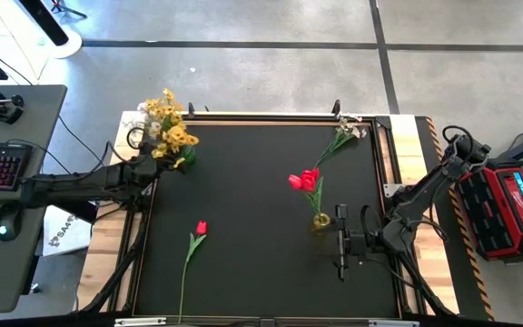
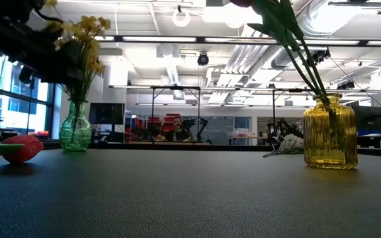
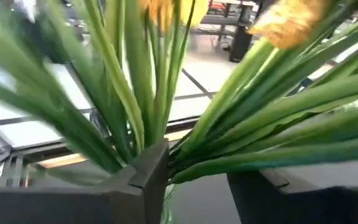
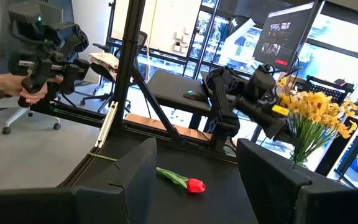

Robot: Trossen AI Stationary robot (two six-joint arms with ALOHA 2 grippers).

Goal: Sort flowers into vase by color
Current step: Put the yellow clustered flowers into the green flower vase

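A bunch of yellow blossoms (image 1: 171, 127) stands in a green glass vase (image 2: 76, 129) at the table's far left. My left gripper (image 1: 157, 165) is open at the bunch's green stems (image 3: 166, 112), just above the vase mouth. Red tulips (image 1: 304, 180) stand in a yellow ribbed vase (image 2: 329, 132) right of centre. One red tulip (image 1: 200, 228) lies flat on the mat near the front left; its head (image 4: 196, 185) also shows in the right wrist view. A white sprig (image 1: 343, 133) lies at the far right corner. My right gripper (image 1: 341, 242) is open and waits near the yellow vase. My left gripper comes level from the table's left at the yellow bunch's stems (image 3: 138, 134), low on them, just above the vase. The stems fan out past the inner edge of one finger (image 3: 151, 177). I cannot tell whether that finger touches them.
The black mat (image 1: 252, 272) has a raised black frame around it. A keyboard and mouse sit on a desk (image 1: 7, 163) to the left, and a red case (image 1: 507, 209) lies to the right. A person's hand (image 4: 23, 87) holds a device beyond the table.
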